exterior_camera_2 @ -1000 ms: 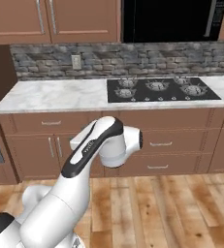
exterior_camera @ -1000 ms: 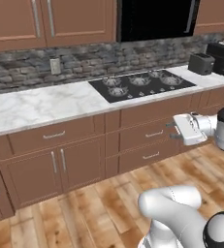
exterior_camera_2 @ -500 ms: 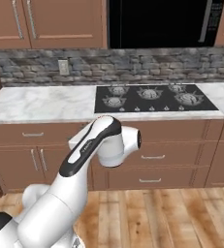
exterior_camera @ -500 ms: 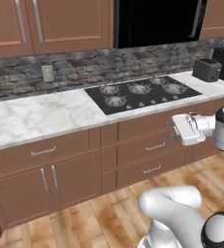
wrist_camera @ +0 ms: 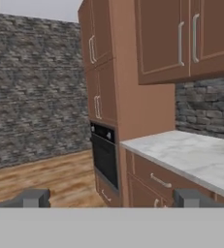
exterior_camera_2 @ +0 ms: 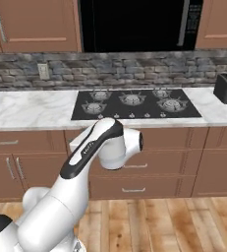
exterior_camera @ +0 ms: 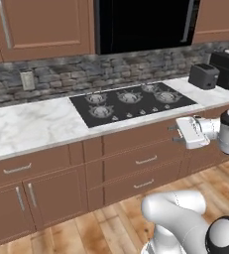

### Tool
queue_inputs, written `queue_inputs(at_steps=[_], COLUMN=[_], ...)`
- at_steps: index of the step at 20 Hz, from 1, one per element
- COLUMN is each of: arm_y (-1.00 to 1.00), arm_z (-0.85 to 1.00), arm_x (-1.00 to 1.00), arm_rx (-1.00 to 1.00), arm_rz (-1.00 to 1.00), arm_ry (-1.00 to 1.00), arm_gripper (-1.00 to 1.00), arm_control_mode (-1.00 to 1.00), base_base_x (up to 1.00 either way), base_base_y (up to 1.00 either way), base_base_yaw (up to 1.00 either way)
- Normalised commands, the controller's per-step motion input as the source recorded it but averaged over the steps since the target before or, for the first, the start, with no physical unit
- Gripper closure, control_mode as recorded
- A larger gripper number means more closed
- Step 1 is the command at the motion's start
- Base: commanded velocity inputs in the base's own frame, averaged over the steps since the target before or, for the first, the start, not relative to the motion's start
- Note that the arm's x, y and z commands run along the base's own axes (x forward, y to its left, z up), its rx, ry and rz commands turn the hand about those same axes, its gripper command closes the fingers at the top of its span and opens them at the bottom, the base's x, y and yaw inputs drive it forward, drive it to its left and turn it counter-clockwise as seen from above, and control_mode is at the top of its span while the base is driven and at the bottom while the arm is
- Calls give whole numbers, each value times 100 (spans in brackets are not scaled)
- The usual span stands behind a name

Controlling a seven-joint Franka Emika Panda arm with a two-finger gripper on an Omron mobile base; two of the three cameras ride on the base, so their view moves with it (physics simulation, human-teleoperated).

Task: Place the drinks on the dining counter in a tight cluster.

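Scene: the base faces a marble worktop [exterior_camera: 31, 126] carrying a black cooktop [exterior_camera: 131, 101] near its middle and a toaster [exterior_camera: 203, 76] toward its right end, under brown wall cabinets with a dark microwave [exterior_camera_2: 139, 24] above the cooktop.
What changed: the whole picture has slid sideways across both base views over the last second, so the cooktop now sits further left in the left base view; that is the base driving along the cabinets, not the things moving.
Gripper: the gripper [exterior_camera: 177, 134] is carried level in front of the drawers, just below the front edge of the worktop, pointing left along the cabinet run.
Fingers: released, spread wide with nothing between them; the two fingertips [wrist_camera: 33, 197] stand far apart in the hand view.
Hand view: looks down the kitchen at a tall cabinet with a built-in oven [wrist_camera: 105, 157], a grey stone wall and wood floor.
Task things: no bottle and no dining worktop with a sink can be seen from here; they must lie elsewhere in the room.
Meaning: my reading is that this is a travel leg, with no drink yet picked up.
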Motion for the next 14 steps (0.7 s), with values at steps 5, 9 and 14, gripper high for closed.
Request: queue_inputs(at_steps=[5,9,14], arm_y=[0,0,0], arm_z=[0,0,0], arm_x=[0,0,0], arm_rx=[0,0,0], arm_rz=[0,0,0], arm_ry=[0,0,0], arm_gripper=[-100,-100,-100], arm_control_mode=[100,100,100], base_base_x=[40,39,39], base_base_y=[-55,-54,-52], base_base_yaw=[2,4,6])
